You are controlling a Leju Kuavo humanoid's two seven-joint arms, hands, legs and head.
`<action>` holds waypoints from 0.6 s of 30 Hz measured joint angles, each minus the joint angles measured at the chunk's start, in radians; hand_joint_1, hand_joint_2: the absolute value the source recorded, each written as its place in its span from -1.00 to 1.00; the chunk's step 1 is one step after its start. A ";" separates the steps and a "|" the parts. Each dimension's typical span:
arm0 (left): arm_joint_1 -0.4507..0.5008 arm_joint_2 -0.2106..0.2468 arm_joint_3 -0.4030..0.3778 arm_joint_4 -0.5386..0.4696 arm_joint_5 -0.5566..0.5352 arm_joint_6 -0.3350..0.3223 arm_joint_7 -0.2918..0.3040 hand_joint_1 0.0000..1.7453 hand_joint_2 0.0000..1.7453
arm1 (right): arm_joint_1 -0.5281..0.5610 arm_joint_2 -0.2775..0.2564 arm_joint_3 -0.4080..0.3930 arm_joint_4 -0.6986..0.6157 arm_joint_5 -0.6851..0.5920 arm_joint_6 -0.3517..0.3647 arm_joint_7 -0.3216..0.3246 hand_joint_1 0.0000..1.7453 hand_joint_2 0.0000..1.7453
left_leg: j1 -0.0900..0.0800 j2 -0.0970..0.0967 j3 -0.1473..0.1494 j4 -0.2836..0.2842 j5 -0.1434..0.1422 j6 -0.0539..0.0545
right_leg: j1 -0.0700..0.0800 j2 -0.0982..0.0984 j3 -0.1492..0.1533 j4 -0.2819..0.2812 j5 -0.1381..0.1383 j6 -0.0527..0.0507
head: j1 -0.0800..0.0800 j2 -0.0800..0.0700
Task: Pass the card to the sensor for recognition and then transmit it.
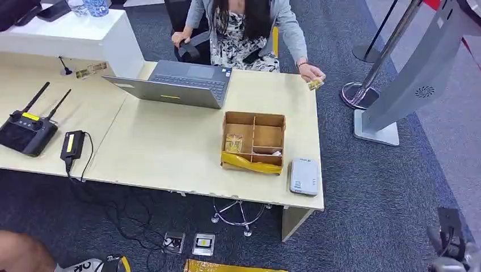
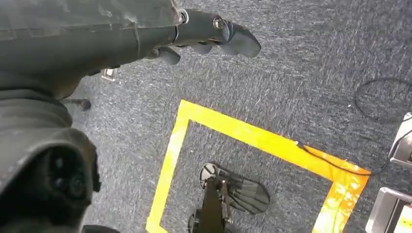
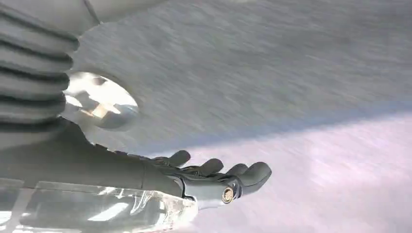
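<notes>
A person seated across the desk holds a small yellowish card [image 1: 315, 84] over the desk's far right corner. Another yellowish card [image 1: 233, 143] lies in a compartment of the open cardboard box [image 1: 269, 137]. The white sensor [image 1: 304, 177] lies flat at the desk's near right corner, beside the box. My left hand [image 2: 214, 34] hangs over the carpet with its fingers loosely stretched and nothing in it. My right hand [image 3: 218, 179] also hangs low over the floor, fingers apart and empty. Both hands are well below and away from the desk top.
An open laptop [image 1: 181, 85] stands in front of the person. A black controller with antennas [image 1: 25, 130] and a black adapter [image 1: 72, 145] lie at the left. A grey kiosk stand [image 1: 397, 90] and stanchion bases [image 1: 354, 93] stand right of the desk [image 1: 164, 153]. Yellow floor tape [image 2: 252, 136] runs below me.
</notes>
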 joint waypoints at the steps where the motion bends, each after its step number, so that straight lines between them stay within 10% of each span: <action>1: -0.001 -0.002 0.000 0.000 -0.002 0.000 0.003 -1.00 -1.00 | -0.024 -0.009 0.000 -0.013 0.027 -0.006 0.013 -1.00 1.00 | 0.000 0.000 0.000 0.000 0.000 0.000 | 0.000 -0.001 0.000 0.000 0.000 0.000 | 0.000 0.000; 8: -0.003 -0.008 0.000 0.000 -0.010 0.001 0.003 -1.00 -1.00 | -0.098 -0.056 0.000 -0.125 0.221 -0.022 0.044 -1.00 1.00 | 0.000 -0.002 -0.001 0.000 0.000 0.000 | 0.000 -0.002 0.000 0.000 0.000 0.000 | -0.001 0.000; 12: -0.010 -0.012 0.000 0.000 -0.024 0.000 0.006 -1.00 -1.00 | -0.143 -0.076 0.001 -0.266 0.770 0.012 0.260 -1.00 1.00 | 0.000 -0.002 -0.002 0.000 0.001 0.000 | 0.000 -0.002 0.000 0.001 0.000 0.000 | 0.000 0.000; 18: -0.037 -0.025 -0.011 0.000 -0.037 -0.015 0.025 -1.00 -1.00 | -0.234 -0.021 0.047 -0.604 1.423 0.316 0.441 -1.00 1.00 | 0.003 -0.003 0.000 0.000 0.002 -0.002 | 0.003 -0.003 0.001 0.002 0.000 -0.001 | 0.000 0.000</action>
